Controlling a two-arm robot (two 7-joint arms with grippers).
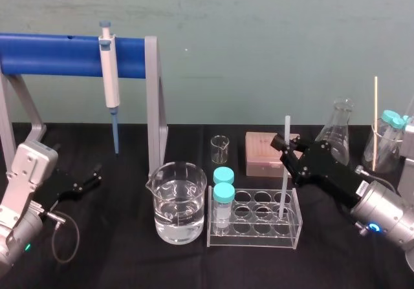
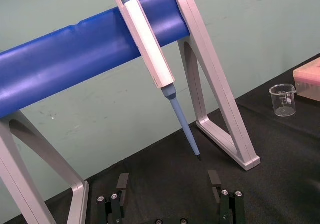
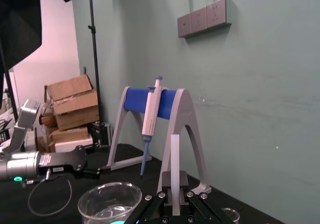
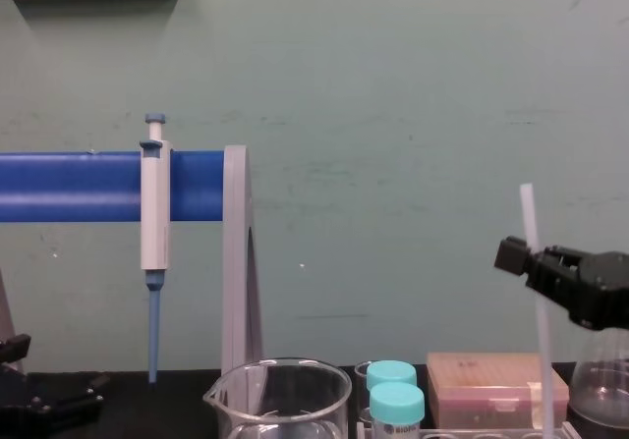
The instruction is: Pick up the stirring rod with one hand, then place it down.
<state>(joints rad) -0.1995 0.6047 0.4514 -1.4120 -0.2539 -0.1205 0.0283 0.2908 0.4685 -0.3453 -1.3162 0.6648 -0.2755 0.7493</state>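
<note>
Your right gripper (image 1: 287,148) is clamped on the stirring rod (image 1: 283,185), upright with its lower end in the rack (image 1: 255,242), so you look mid-placing: lower it into the rack and let go, while your left gripper (image 1: 96,176) rests at far left, fingers spread.

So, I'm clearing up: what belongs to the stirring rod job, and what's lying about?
Job: stirring rod; right gripper, shut on it; tube rack it dips into.
Lying about: pipette, water beaker, small beaker, capped tubes, tip box, conical flask; left gripper idle, far left.
</note>
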